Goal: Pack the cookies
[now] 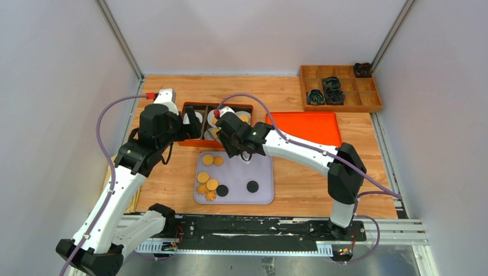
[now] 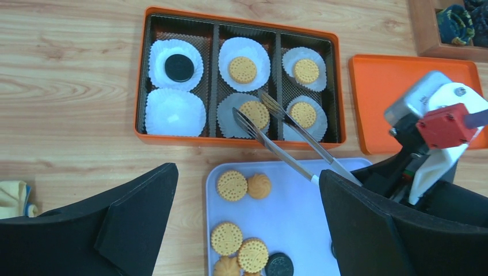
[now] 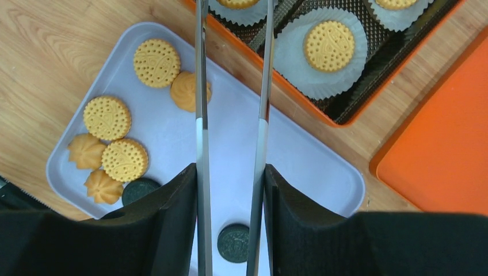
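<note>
One cookie [image 2: 254, 113] sits between my tongs' [image 3: 201, 86] tines. My right gripper [image 3: 230, 184] pinches the tongs, left gripper [image 2: 247, 184] spread, empty; pulling back low could snag the near middle paper cup [image 2: 228, 106], flipping it.

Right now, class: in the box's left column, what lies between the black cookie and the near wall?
An empty paper cup sits between the black cookie and the near wall, seen in the left wrist view.
</note>
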Robot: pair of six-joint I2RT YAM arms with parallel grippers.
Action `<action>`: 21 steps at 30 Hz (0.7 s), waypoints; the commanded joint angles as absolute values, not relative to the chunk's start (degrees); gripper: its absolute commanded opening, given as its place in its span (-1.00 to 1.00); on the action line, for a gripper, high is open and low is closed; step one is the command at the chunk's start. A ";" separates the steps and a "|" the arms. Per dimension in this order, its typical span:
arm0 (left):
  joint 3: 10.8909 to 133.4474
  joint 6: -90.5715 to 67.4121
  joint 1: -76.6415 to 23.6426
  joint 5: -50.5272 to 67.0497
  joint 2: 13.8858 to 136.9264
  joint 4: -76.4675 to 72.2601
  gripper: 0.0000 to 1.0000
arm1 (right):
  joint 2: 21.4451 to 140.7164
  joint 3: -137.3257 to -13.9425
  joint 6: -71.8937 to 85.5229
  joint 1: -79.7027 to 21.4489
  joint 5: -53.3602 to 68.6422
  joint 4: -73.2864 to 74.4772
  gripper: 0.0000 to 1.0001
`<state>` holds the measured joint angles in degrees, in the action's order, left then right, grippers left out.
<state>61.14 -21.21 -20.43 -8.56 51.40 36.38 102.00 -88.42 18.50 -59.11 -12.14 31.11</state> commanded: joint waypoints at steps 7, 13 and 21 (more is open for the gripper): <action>62.90 -19.08 -20.21 -10.70 51.59 37.53 1.00 | 104.93 -92.49 16.02 -58.05 -10.82 29.44 -0.53; 62.74 -19.14 -20.21 -8.90 51.57 36.91 1.00 | 103.23 -91.24 16.08 -58.09 -11.38 29.15 -0.15; 62.51 -19.31 -20.21 -8.19 50.99 36.21 1.00 | 102.97 -91.32 15.74 -58.06 -12.67 27.89 0.02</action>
